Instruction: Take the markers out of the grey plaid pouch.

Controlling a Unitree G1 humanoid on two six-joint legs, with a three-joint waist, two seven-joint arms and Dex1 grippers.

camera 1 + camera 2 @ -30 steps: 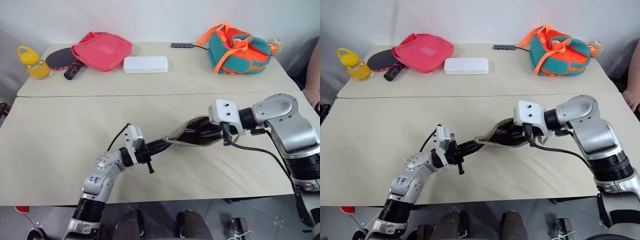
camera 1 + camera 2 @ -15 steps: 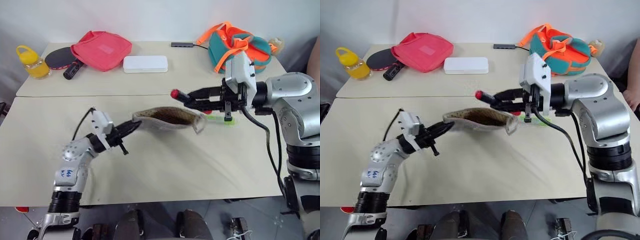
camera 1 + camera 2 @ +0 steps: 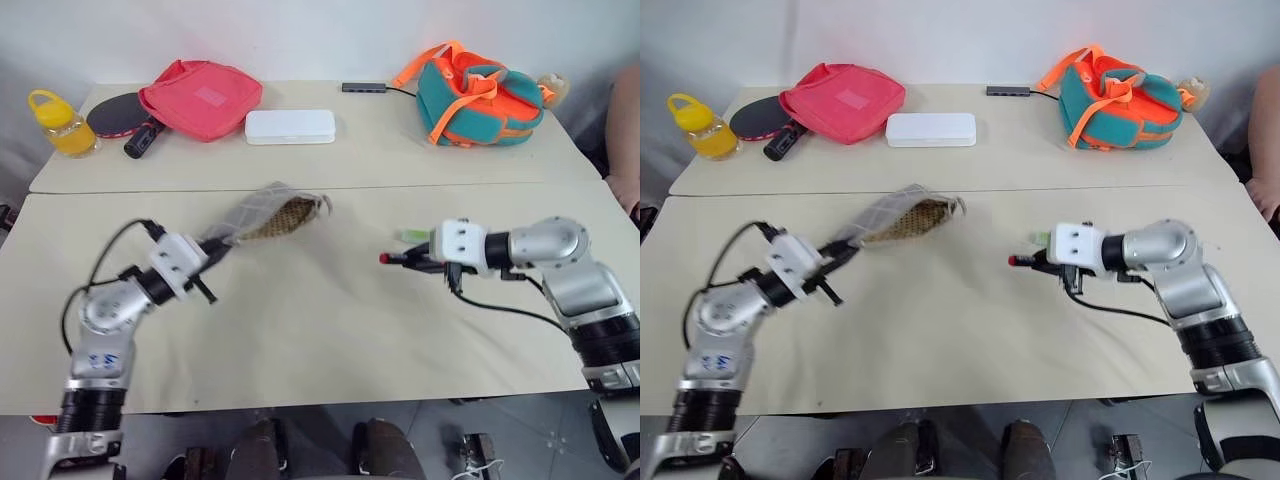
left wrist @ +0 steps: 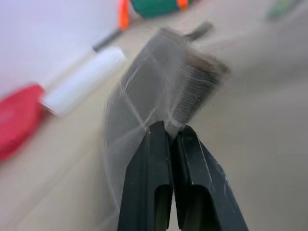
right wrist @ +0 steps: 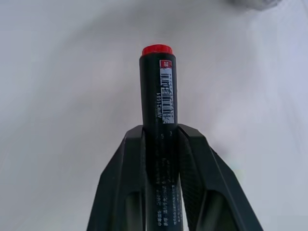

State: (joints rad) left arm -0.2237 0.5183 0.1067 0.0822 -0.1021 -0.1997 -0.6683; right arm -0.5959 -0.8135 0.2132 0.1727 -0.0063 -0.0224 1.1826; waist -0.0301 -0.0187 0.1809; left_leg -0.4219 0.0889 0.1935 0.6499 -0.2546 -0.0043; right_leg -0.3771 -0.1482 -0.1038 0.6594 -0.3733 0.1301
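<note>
The grey plaid pouch (image 3: pixel 265 215) hangs above the table's left half with its dark mouth facing right. My left gripper (image 3: pixel 215 250) is shut on its near end; the left wrist view shows the fingers (image 4: pixel 154 159) pinching the fabric (image 4: pixel 163 77). My right gripper (image 3: pixel 410 260) is low over the table's right half. It is shut on the dark marker (image 5: pixel 158 86), whose red end (image 3: pixel 384 258) points left toward the pouch. The pale green marker (image 3: pixel 410 236) lies on the table just behind that gripper.
On the far table stand a yellow bottle (image 3: pixel 60 122), a paddle (image 3: pixel 115 115), a pink-red bag (image 3: pixel 205 97), a white box (image 3: pixel 290 127), a small hub with cable (image 3: pixel 365 88) and a teal-and-orange backpack (image 3: pixel 475 95). A person's hand (image 3: pixel 625 190) shows at the right edge.
My right gripper drew the dark marker out of the pouch, then sank to the right, low over the table. My left gripper carried the pouch off to the left.
</note>
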